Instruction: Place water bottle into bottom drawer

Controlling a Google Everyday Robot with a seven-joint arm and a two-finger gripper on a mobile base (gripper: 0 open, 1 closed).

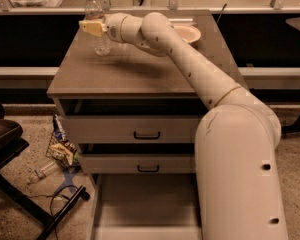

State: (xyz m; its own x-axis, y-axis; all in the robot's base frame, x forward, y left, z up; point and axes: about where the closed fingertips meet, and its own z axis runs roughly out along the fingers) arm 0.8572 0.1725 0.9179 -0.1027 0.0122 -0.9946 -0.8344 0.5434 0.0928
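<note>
The water bottle [102,43], clear with a white cap, stands on the far left of the cabinet top [135,71]. My gripper [91,28], with pale yellow tips, is at the bottle's upper half and overlaps it in the camera view; the arm reaches in from the lower right. The bottom drawer [145,209] is pulled out below the two upper drawers, and its flat floor shows nothing in it.
A pale bowl [187,33] sits at the far right of the cabinet top, behind my arm. On the floor at left lie wrappers [61,148], a small clear bottle [40,173] and a black chair base [20,204]. The upper drawers [147,132] are nearly closed.
</note>
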